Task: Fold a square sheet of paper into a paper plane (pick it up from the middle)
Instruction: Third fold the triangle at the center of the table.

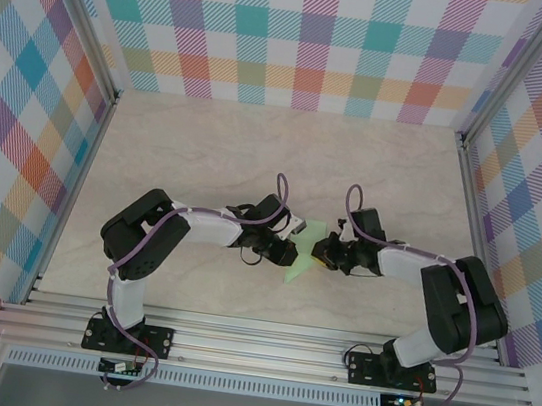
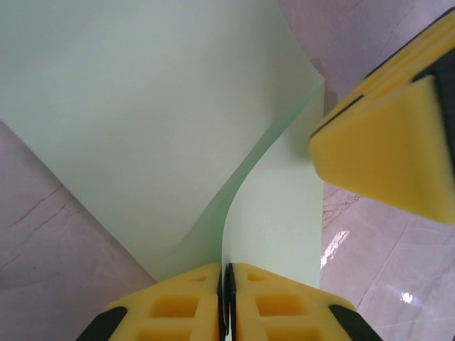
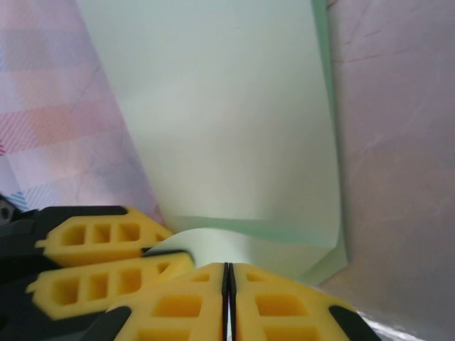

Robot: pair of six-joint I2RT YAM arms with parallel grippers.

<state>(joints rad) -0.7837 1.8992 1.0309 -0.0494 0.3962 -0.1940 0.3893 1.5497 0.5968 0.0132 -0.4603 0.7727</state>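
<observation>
The square sheet of paper (image 1: 306, 253), pale mint green, hangs bent in a loose fold between my two grippers over the middle of the table. In the left wrist view the sheet (image 2: 142, 121) curves down into my left gripper (image 2: 226, 268), whose yellow jaws pinch its edge. My right gripper (image 3: 228, 267) is shut on nothing, just over the curled lower flap of the sheet (image 3: 220, 121). From above, the left gripper (image 1: 284, 253) and right gripper (image 1: 326, 253) face each other closely across the paper. The paper plane is not yet folded.
The pale marble table top (image 1: 258, 151) stretches behind the arms. Checkered walls (image 1: 295, 35) close in the back and both sides. Aluminium rails (image 1: 261, 348) run along the near edge by the arm bases.
</observation>
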